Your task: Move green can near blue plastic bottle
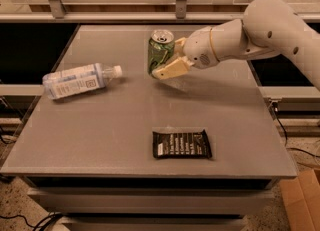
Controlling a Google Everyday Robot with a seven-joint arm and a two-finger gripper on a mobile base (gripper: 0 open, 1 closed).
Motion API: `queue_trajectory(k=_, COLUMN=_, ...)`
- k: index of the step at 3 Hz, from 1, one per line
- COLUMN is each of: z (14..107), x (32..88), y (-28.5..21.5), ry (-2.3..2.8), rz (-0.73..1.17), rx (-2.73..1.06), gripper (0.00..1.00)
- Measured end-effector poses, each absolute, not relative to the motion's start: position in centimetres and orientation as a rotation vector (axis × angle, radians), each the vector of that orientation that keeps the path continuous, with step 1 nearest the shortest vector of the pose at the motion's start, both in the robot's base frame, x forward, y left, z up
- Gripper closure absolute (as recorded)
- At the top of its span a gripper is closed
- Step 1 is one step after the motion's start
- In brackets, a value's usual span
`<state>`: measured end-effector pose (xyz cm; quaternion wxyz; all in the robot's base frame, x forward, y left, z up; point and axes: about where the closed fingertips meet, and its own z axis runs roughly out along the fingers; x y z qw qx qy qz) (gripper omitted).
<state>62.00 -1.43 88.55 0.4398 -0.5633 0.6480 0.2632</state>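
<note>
Your gripper (167, 58) is clamping the small light-green metal can (159, 45), holding it near the back of the grey desk (115, 130). The clear pale-blue plastic bottle (80, 80) is lying well apart, leftward. The grab looks done; the carry is under way.
</note>
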Motion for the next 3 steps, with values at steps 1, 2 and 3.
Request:
queue_trajectory(k=1, z=89.0, x=60.2, y=1.7, ry=1.524, rz=0.720, rx=-1.521, gripper=1.00)
queue_trajectory(k=2, z=89.0, x=60.2, y=1.7, ry=1.524, rz=0.720, rx=-1.521, gripper=1.00)
queue_trajectory(k=3, z=88.5, x=59.5, y=4.3, ry=1.483, rz=0.770, rx=-1.587, gripper=1.00)
